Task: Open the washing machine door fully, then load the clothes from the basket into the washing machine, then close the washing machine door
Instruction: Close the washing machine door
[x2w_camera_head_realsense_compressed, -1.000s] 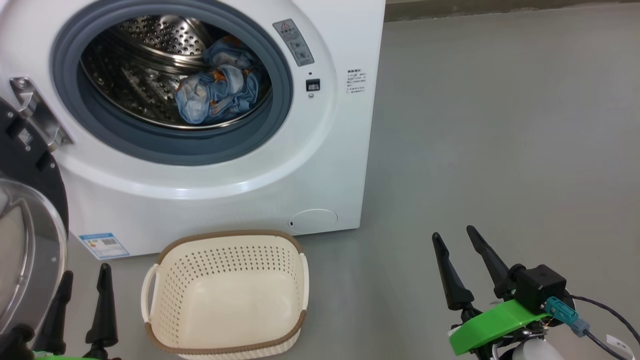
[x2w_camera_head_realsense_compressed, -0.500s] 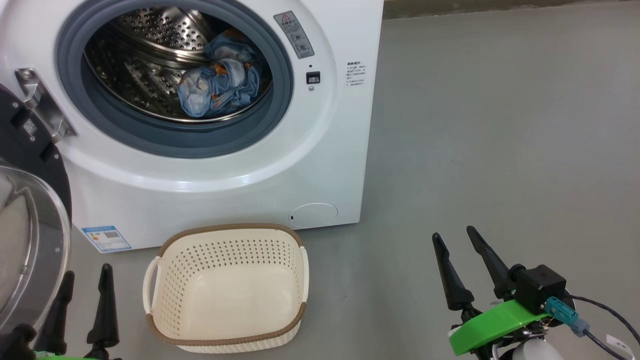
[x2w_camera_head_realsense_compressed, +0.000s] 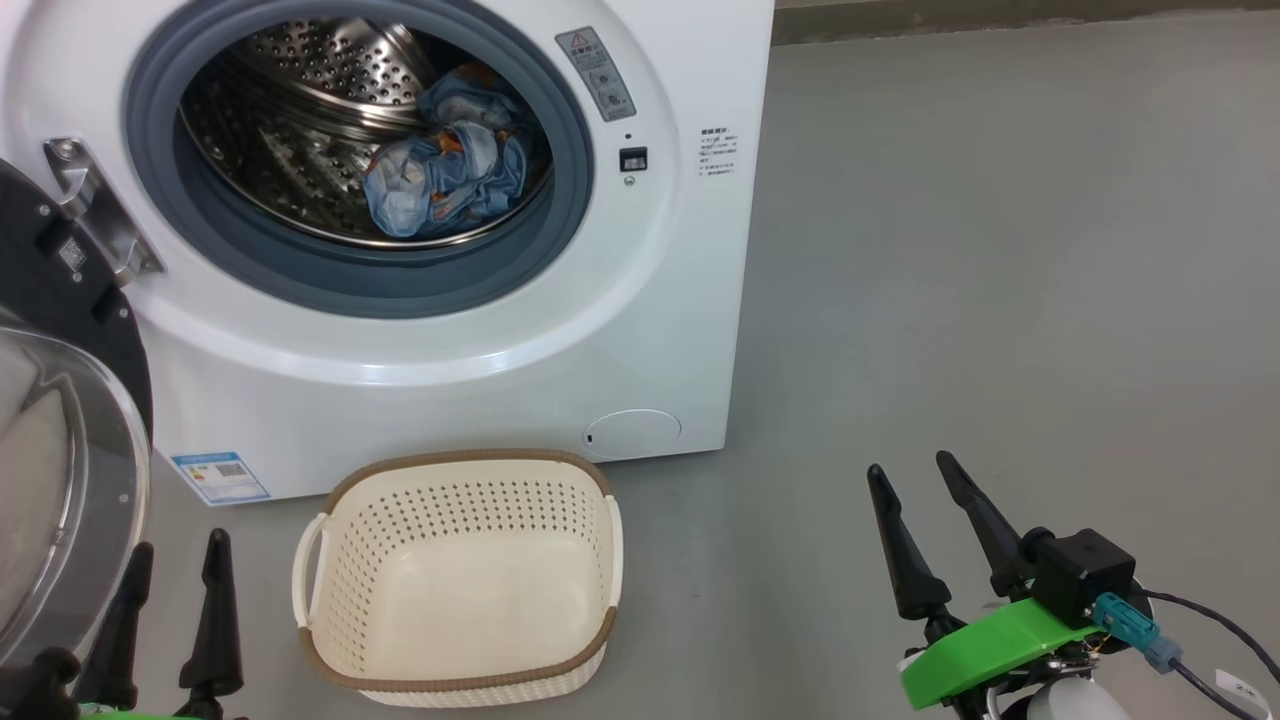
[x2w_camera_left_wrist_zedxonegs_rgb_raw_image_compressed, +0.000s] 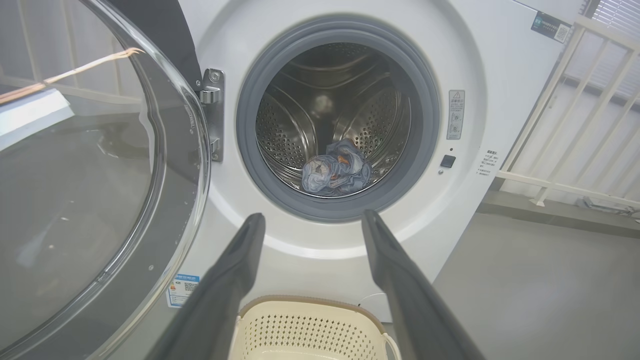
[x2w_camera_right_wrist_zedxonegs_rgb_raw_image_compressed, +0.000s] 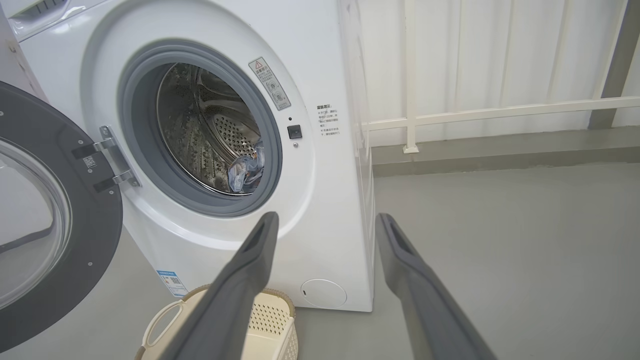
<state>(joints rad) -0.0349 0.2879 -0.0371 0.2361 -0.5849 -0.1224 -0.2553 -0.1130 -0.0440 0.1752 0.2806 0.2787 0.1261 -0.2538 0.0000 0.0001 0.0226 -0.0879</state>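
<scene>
1. Head view: The washing machine (x2w_camera_head_realsense_compressed: 450, 380) stood on the grey floor (x2w_camera_head_realsense_compressed: 1000, 250), its door (x2w_camera_head_realsense_compressed: 60, 300) swung wide to the left on a steel hinge (x2w_camera_head_realsense_compressed: 95, 210). The clothes (x2w_camera_head_realsense_compressed: 445, 175), a blue bundle with orange print, lay inside the drum (x2w_camera_head_realsense_compressed: 300, 110), toward its right side. The basket (x2w_camera_head_realsense_compressed: 460, 470) sat on the floor just in front of the machine, its bare bottom showing. The left hand (x2w_camera_head_realsense_compressed: 180, 545) hovered at the lower left beside the door's glass bowl, fingers spread and gripping nothing. The right hand (x2w_camera_head_realsense_compressed: 910, 462) hovered at the lower right, equally open, well apart from the basket.
2. Left wrist view: The left hand (x2w_camera_left_wrist_zedxonegs_rgb_raw_image_compressed: 312, 216) pointed at the drum opening, its fingers wide apart. The clothes (x2w_camera_left_wrist_zedxonegs_rgb_raw_image_compressed: 336, 172) lay at the drum's bottom, the door (x2w_camera_left_wrist_zedxonegs_rgb_raw_image_compressed: 100, 175) bulged at the left, and the basket (x2w_camera_left_wrist_zedxonegs_rgb_raw_image_compressed: 310, 325) showed below.
3. Right wrist view: The right hand (x2w_camera_right_wrist_zedxonegs_rgb_raw_image_compressed: 326, 217), open and free of any load, pointed at the machine's front. The clothes (x2w_camera_right_wrist_zedxonegs_rgb_raw_image_compressed: 246, 170) peeked past the gasket (x2w_camera_right_wrist_zedxonegs_rgb_raw_image_compressed: 137, 130). The basket (x2w_camera_right_wrist_zedxonegs_rgb_raw_image_compressed: 270, 315) sat partly behind one finger. A white railing (x2w_camera_right_wrist_zedxonegs_rgb_raw_image_compressed: 410, 75) stood beyond.
</scene>
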